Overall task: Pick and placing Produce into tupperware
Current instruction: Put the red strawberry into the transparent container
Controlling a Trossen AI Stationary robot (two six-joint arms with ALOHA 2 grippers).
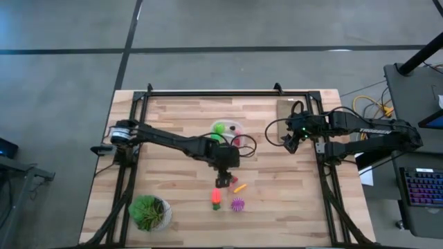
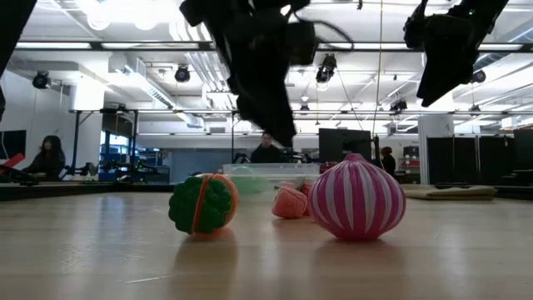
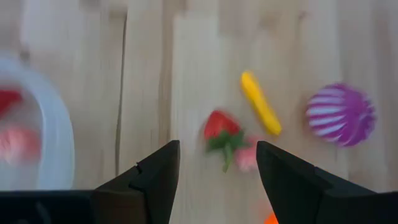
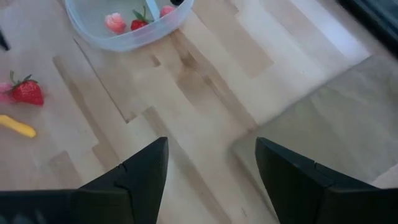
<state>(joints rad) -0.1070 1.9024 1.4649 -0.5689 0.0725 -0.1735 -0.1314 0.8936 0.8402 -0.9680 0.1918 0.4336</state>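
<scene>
Bright ceiling lamps (image 2: pixel 125 12) glare in the low view, leaving both arms as dark silhouettes. The left wrist view is blurred; shadows on the counter (image 1: pixel 180 117) are soft.

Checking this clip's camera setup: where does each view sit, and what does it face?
High: overhead, straight down on the table and both arms.
Low: tabletop height, across to the room; arms drop from above.
Left wrist: past the open left gripper at the strawberry.
Right wrist: past the open right gripper at the tupperware.
Shared: the purple striped ball shows in the left wrist and low views.
</scene>
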